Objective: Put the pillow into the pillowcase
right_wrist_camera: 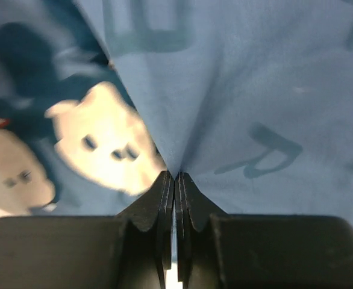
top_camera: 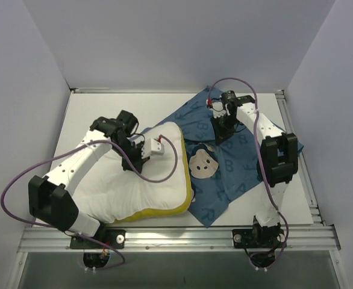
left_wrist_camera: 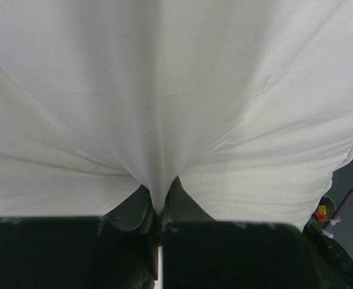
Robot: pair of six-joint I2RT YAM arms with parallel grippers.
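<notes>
The white pillow (top_camera: pixel 146 186) with a yellow band along its near edge lies on the table's left half. The blue pillowcase (top_camera: pixel 224 174), printed with letters and mouse faces, lies to its right, partly under the pillow's right edge. My left gripper (top_camera: pixel 132 161) is shut on a pinched fold of the pillow (left_wrist_camera: pixel 164 108) near its middle. My right gripper (top_camera: pixel 220 135) is shut on a fold of the pillowcase (right_wrist_camera: pixel 237 90) near the far end; a pale mouse face (right_wrist_camera: pixel 104 141) shows beside the pinch.
White table (top_camera: pixel 104 108) with grey walls on the left, back and right. A metal rail (top_camera: pixel 176 236) runs along the near edge with both arm bases. Purple cables (top_camera: pixel 158 177) loop over the pillow and by the right arm.
</notes>
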